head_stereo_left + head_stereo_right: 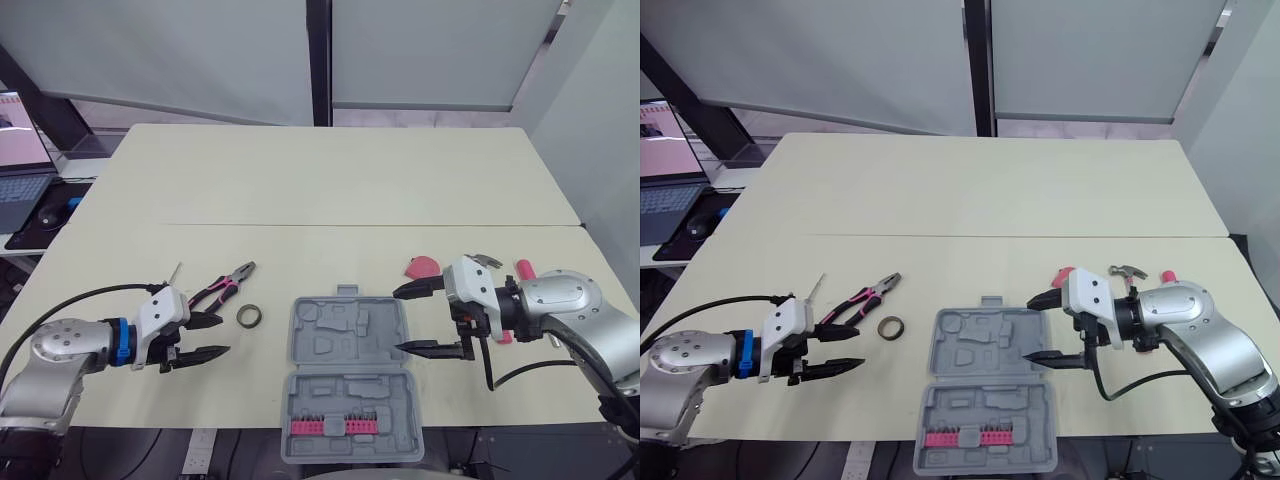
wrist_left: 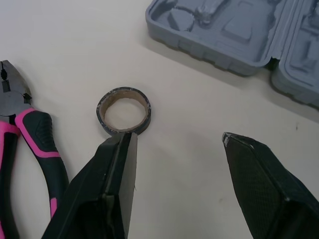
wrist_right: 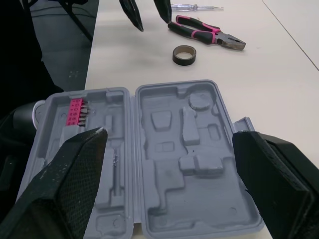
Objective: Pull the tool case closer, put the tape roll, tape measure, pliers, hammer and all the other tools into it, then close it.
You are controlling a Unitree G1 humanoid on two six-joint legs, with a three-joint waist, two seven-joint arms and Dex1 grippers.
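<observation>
two grippers: left gripper (image 1: 222, 336) part open and right gripper (image 1: 398, 320) spread wide, nothing held
tool case (image 1: 345, 345): lies open at the table's near edge, between the grippers; right gripper just beside its right rim
tape roll (image 1: 250, 316): flat on the table, just ahead of the left gripper, between the pliers (image 1: 222, 288) and the case
step in hand: probably the left gripper taking the roll
how to do it well: roll sits before one finger (image 2: 115, 174), not in the gap; shift sideways until the wall lies between both, then close gently
risk: nudging the pliers

tool case (image 1: 343, 345): matt grey plastic | pliers (image 1: 225, 287): metal head, rubbery grips | tape roll (image 1: 250, 324): cardboard core
</observation>
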